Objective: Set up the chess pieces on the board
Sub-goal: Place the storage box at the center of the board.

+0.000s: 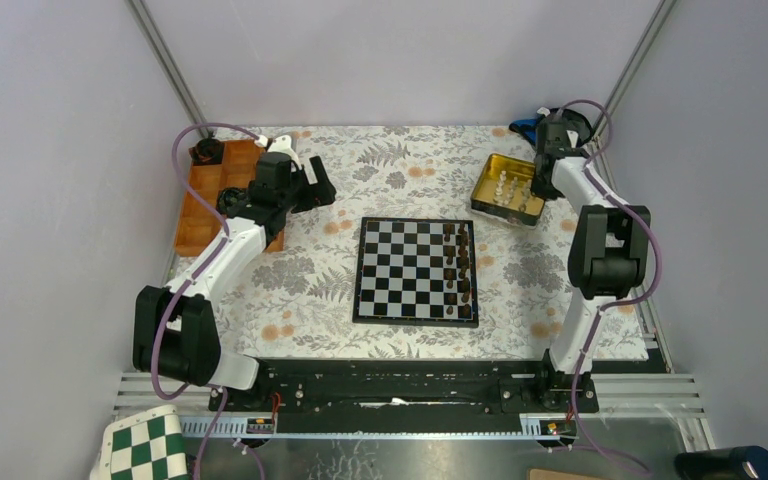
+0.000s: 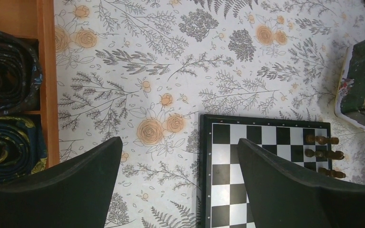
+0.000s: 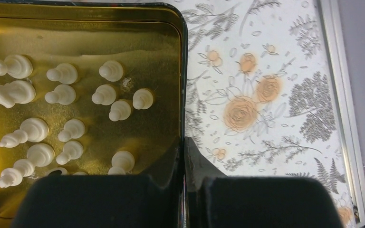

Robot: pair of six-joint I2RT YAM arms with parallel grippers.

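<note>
While the left arm reaches over the upper left of the top view, the left gripper (image 2: 179, 142) hangs spread wide with nothing between its fingers. It is just right of a wooden tray (image 1: 200, 228). In the left wrist view, dark rolls (image 2: 7, 71) fill the tray's compartments at the frame's left edge.

Centre: the board (image 1: 400, 275) lies flat on the floral cloth (image 1: 300, 280), well apart from both grippers. Dark pieces (image 1: 457, 262) stand in two columns along its right side.

Upper right: a gold-lined tin (image 1: 487, 192) sits near the board's far right corner, not touching it. White pieces (image 3: 62, 74) are scattered over the tin's floor, mostly toward its left in the right wrist view.

The right gripper (image 3: 184, 145) is pinched on the tin's right wall, one finger inside and one outside.
</note>
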